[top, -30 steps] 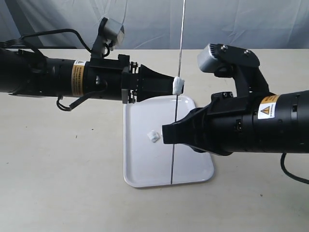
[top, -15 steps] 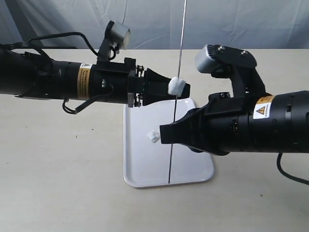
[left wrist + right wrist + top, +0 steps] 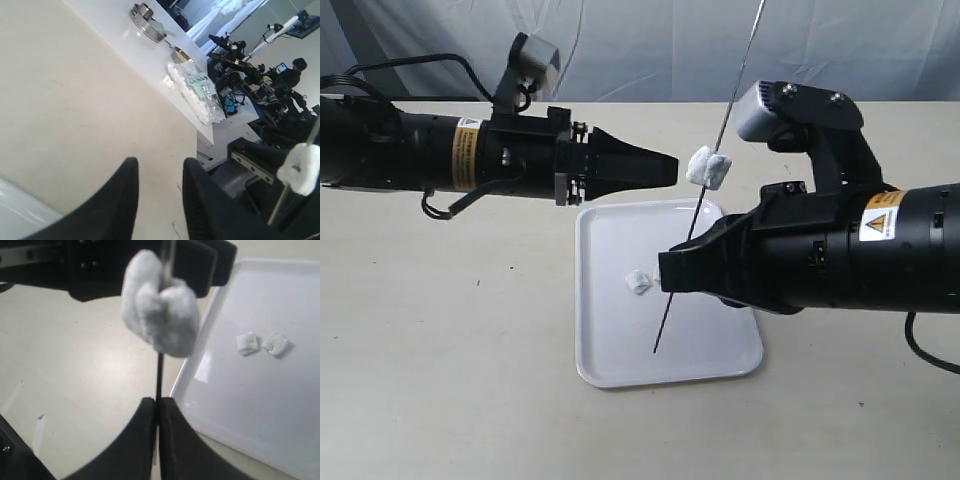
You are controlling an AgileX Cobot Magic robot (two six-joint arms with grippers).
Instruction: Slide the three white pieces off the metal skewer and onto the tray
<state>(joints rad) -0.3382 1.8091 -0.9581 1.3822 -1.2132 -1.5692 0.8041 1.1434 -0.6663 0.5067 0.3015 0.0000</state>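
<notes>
My right gripper (image 3: 665,272) (image 3: 158,401) is shut on the metal skewer (image 3: 720,125) (image 3: 159,375), which leans with its top to the right and its lower end over the tray (image 3: 620,360) (image 3: 260,400). One white piece (image 3: 708,167) (image 3: 160,320) (image 3: 301,162) sits on the skewer above the grip. Two more white pieces (image 3: 247,343) (image 3: 275,343) lie close together on the tray, seen as a small lump (image 3: 638,282) in the exterior view. My left gripper (image 3: 675,168) (image 3: 159,170) stands open and empty, just left of the skewered piece and apart from it.
A grey curtain hangs behind the beige table. The left wrist view shows a clear bag of white lumps (image 3: 195,92) and metal lids (image 3: 145,20) on a white counter beyond the table, with other equipment farther off.
The left gripper has drawn back to the left, away from the white piece it was around. The skewer has tilted, top to the right, with the piece still on it.
</notes>
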